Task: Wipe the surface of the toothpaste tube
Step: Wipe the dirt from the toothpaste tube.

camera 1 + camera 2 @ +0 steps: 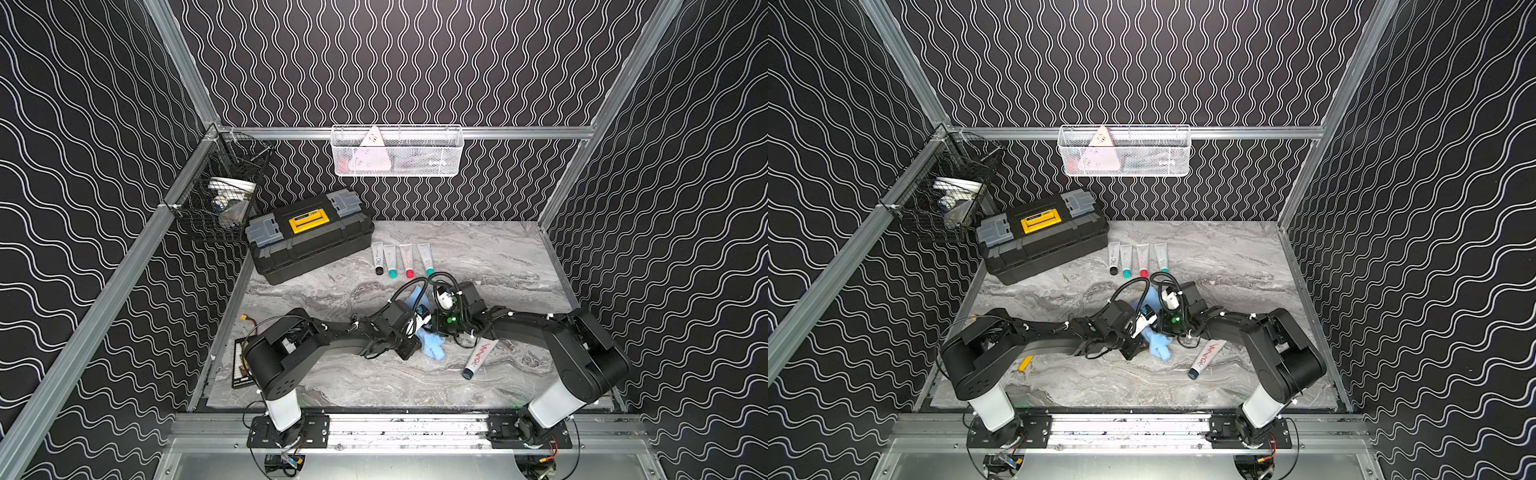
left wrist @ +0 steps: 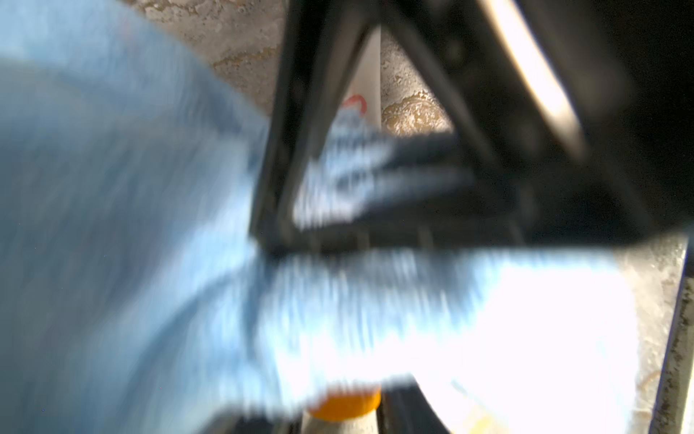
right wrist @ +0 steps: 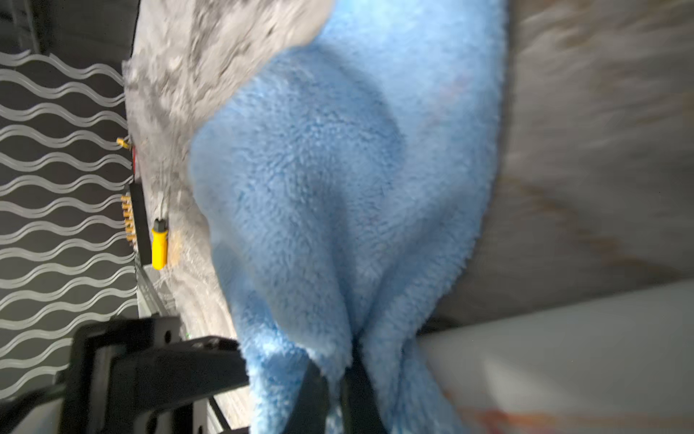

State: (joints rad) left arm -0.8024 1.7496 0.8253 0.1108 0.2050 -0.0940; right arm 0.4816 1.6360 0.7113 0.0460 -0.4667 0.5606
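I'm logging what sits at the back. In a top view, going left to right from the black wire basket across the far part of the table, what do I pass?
Black wire basket → black toolbox → black-capped tube → teal-capped tube → red-capped tube → second teal-capped tube.

- Both top views: even overhead light, moderately bright, sharp; soft shadows beneath the arms; walls bow toward the edges.
- Left wrist view: heavy blur; blue cloth (image 2: 112,225) partly blown out to white glare.
- Right wrist view: cloth pile crisp; surface (image 3: 601,150) smeared.
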